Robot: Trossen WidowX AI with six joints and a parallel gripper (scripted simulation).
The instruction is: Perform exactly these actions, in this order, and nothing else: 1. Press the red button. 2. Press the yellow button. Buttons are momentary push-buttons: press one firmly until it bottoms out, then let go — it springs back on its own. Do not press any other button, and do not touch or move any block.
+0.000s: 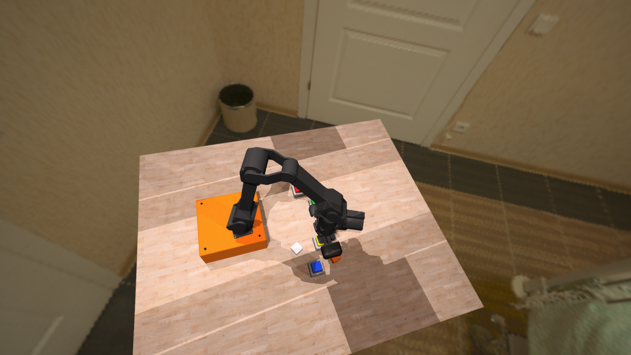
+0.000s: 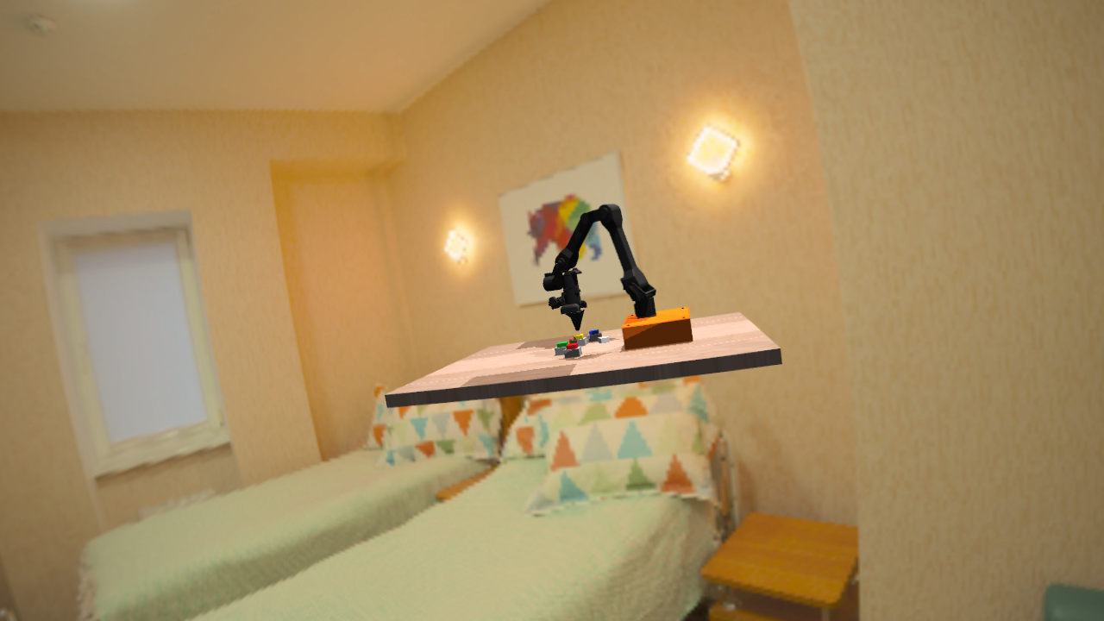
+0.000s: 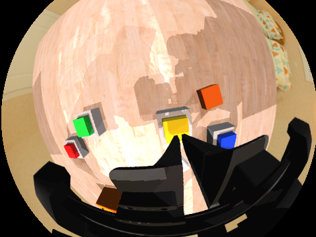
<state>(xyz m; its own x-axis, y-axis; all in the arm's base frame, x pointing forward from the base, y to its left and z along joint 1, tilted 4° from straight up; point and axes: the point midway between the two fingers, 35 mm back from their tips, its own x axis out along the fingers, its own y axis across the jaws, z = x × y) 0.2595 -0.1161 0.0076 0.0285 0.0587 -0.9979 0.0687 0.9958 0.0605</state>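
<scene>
The red button point(image 1: 297, 190) point(image 2: 572, 346) point(image 3: 71, 150) stands on its grey base, apart from the gripper, with its cap up. The yellow button point(image 1: 318, 241) point(image 2: 581, 336) point(image 3: 176, 124) is under the gripper; its cap stands up and the arm partly covers it in the top view. My gripper point(image 2: 577, 329) point(image 3: 179, 138) is shut, with nothing between its fingers. It points down, its tips a little above the yellow button; they look apart from it in the exterior view. In the top view the fingertips are hidden by the arm.
The green button point(image 1: 313, 202) point(image 2: 561, 344) point(image 3: 82, 126) stands beside the red one. The blue button point(image 1: 316, 266) point(image 2: 593, 332) point(image 3: 226, 140), an orange block point(image 1: 335, 259) point(image 3: 211, 96) and a white block point(image 1: 296, 248) point(image 2: 603, 340) lie near the yellow one. The arm stands on an orange base point(image 1: 216, 220) point(image 2: 671, 331).
</scene>
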